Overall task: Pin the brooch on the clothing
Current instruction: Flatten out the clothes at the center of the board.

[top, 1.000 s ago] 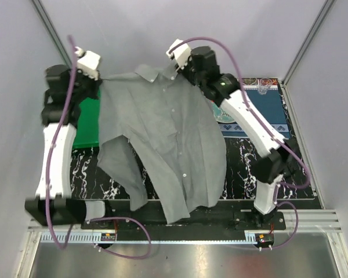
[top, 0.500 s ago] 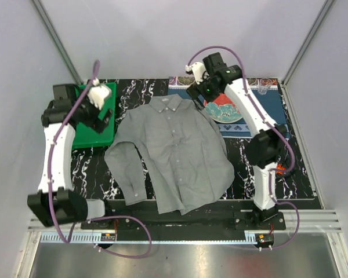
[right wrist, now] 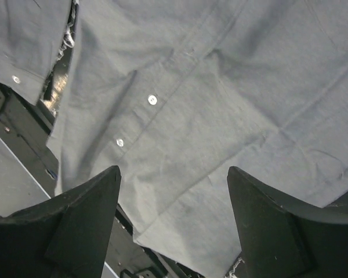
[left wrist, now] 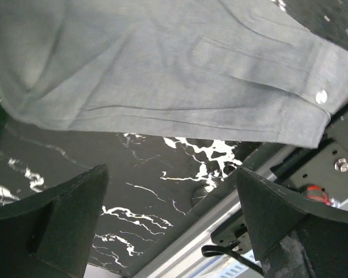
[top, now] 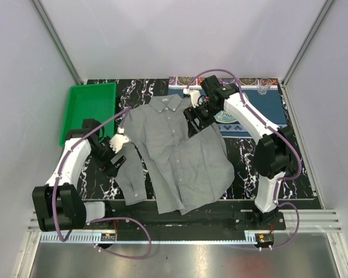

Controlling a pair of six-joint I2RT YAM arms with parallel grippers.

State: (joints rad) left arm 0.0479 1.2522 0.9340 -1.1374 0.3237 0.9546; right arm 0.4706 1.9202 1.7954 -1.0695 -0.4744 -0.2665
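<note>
The clothing, a grey button-up shirt [top: 177, 153], lies flat on the black marbled table with its collar at the far side. My left gripper [top: 114, 157] hovers open beside the left sleeve; in the left wrist view the sleeve cuff [left wrist: 301, 110] lies just beyond the empty gripper [left wrist: 171, 191]. My right gripper [top: 197, 119] hangs open over the shirt's right shoulder; in the right wrist view the gripper [right wrist: 173, 191] has nothing in it, with the shirt front [right wrist: 220, 104] below. I cannot pick out the brooch for sure.
A green tray [top: 81, 116] stands at the far left. A blue patterned placemat [top: 261, 107] lies at the far right, with a small pale object [top: 262, 90] on its far edge. Slanted grey walls close in both sides. The table's front rail [left wrist: 261, 168] is near the left gripper.
Both grippers opened and let go of the shirt, which dropped from being held up to lying flat. The left arm swung toward the near left sleeve; the right came over the right shoulder.
</note>
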